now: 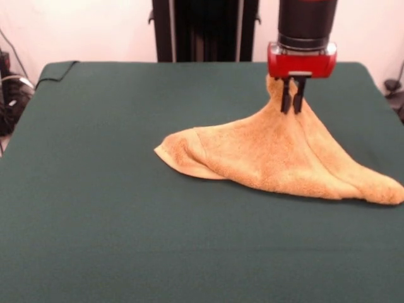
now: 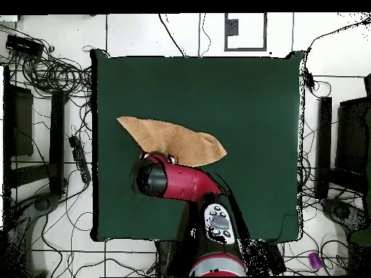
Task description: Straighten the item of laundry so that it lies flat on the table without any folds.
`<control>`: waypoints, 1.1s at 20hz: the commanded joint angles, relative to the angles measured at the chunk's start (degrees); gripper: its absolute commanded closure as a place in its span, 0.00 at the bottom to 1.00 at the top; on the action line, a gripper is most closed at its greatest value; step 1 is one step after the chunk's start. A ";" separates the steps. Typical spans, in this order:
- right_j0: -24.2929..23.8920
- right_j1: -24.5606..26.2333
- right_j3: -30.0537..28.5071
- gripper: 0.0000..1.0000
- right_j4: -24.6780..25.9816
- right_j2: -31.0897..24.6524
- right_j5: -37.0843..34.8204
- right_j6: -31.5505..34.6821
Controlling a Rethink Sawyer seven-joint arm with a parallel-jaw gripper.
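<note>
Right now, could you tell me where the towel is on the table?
In the front view, the towel lies right of the table's centre, one part pinched and lifted by the hand.

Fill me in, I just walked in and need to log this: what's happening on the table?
The Sawyer arm's gripper is shut on a pinch of the orange-tan terry towel and holds that part lifted, so the cloth hangs in a tent shape. Its lower edges rest on the green table, one end curled under. The towel is not yet flat.
</note>
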State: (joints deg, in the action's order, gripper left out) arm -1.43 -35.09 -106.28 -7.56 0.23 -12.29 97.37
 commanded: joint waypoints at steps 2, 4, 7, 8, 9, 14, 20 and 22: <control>-2.00 0.49 7.67 1.00 -2.18 -4.29 -10.00 6.80; -3.10 0.60 8.77 1.00 -1.83 -4.99 -11.20 5.94; -4.81 0.68 8.73 1.00 -1.44 -6.52 -10.64 5.23; -5.70 0.79 8.93 1.00 -1.31 -7.33 -10.90 4.59; -6.03 0.76 8.95 1.00 -1.19 -7.59 -11.16 4.37; -8.45 0.59 10.04 1.00 -0.72 -9.52 -13.29 2.89; -9.74 0.37 12.23 1.00 0.13 -9.87 -16.55 2.05; -10.11 0.36 13.16 1.00 0.49 -9.80 -17.75 1.50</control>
State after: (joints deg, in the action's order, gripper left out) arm -11.38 -35.54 -97.10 -7.50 -2.14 -22.24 97.37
